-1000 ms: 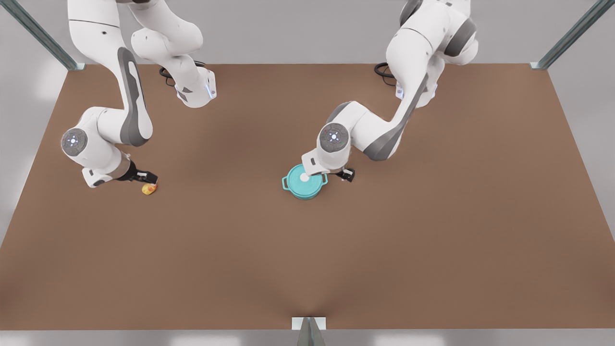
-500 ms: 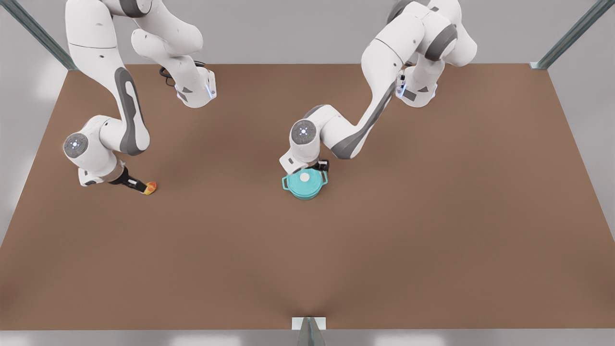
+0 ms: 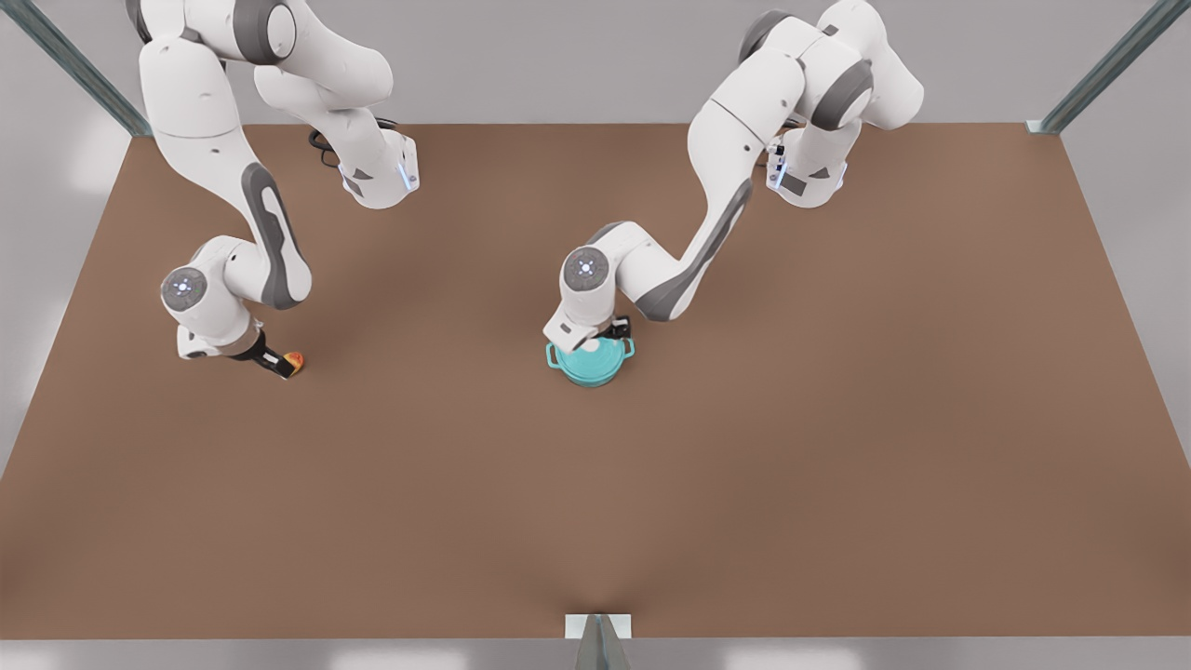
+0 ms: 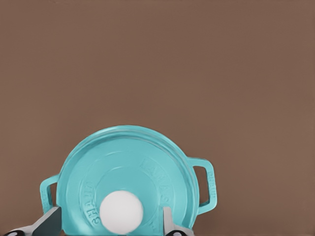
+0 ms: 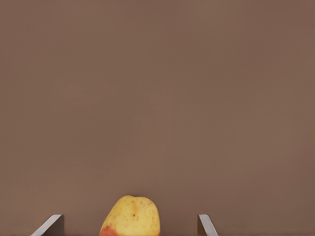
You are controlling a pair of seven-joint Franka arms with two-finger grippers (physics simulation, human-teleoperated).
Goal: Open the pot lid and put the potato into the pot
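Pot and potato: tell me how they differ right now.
The pot is teal, round and much bigger; the potato is a tiny yellow lump with an orange-red patch. The pot sits mid-table, its pot lid on, under the left gripper; the potato lies toward the front view's left, between the right gripper's open fingers. Both rest on the brown table.

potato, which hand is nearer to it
The right. The right hand is at the potato, open fingers on either side of it, on the front view's left. The left hand is far off at the pot, open around the lid knob.
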